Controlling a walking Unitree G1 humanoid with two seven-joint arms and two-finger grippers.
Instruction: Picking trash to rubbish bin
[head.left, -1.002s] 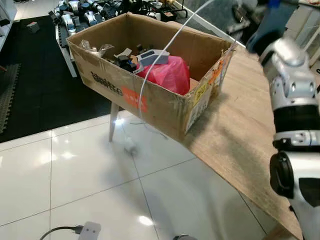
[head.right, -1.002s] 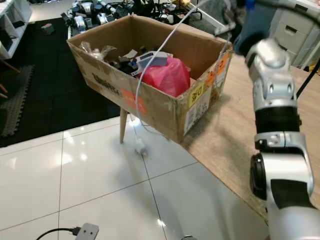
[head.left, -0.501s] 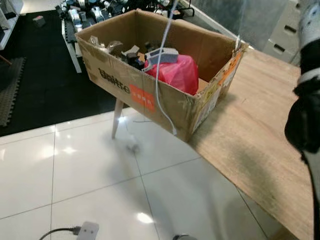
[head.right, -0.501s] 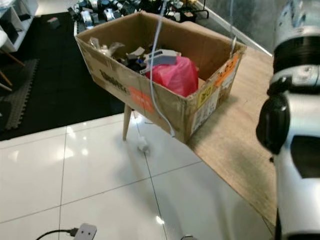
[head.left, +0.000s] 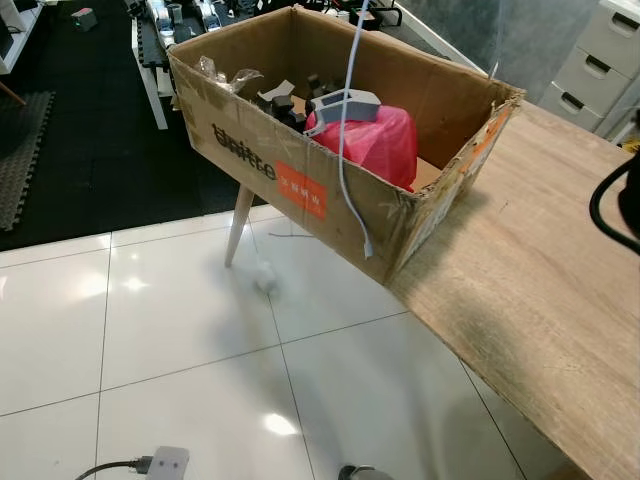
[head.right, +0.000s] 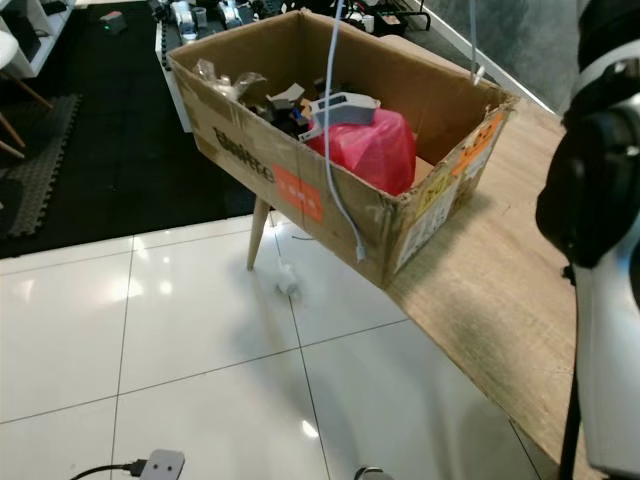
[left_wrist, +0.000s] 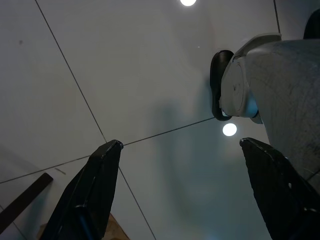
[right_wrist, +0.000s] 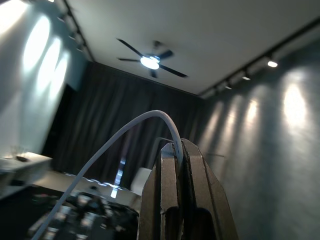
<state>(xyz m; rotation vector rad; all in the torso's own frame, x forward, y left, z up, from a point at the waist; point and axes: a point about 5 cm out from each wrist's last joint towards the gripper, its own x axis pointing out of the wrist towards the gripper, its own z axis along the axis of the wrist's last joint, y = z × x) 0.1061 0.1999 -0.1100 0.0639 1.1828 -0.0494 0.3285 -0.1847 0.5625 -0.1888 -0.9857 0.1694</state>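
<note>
Right gripper (right_wrist: 179, 150) points up toward the ceiling, fingers pressed together and pinching a white cable (head.left: 345, 140) between the tips; in the right wrist view the cable arcs out of the pinch and curves away, with a ceiling fan (right_wrist: 151, 60) and dark curtains behind. In the head views the cable hangs down from above the frame, passes over the near wall of the open cardboard box (head.left: 300, 190) and dangles in front of it, its free end just above the box's lower edge. The box sits on the left end of a wooden table (head.left: 540, 290), overhanging the edge. Inside it: a pink plastic bag (head.left: 375, 140) toward the right, a grey device (head.left: 345, 103) on top of the bag, black parts and clear crumpled plastic (head.left: 225, 75) at the far left end. Right arm (head.right: 600, 220) is raised at the right edge of the frame. Small white lump (head.left: 264, 278) on the white tile floor under the box, near a table leg (head.left: 237, 222). White plug block (head.left: 166, 464) with black cord on the near floor. Left gripper (left_wrist: 177, 150) hangs idle over the tiles, fingers spread wide, holding nothing; the robot's foot (left_wrist: 250, 95) is beside it.
</note>
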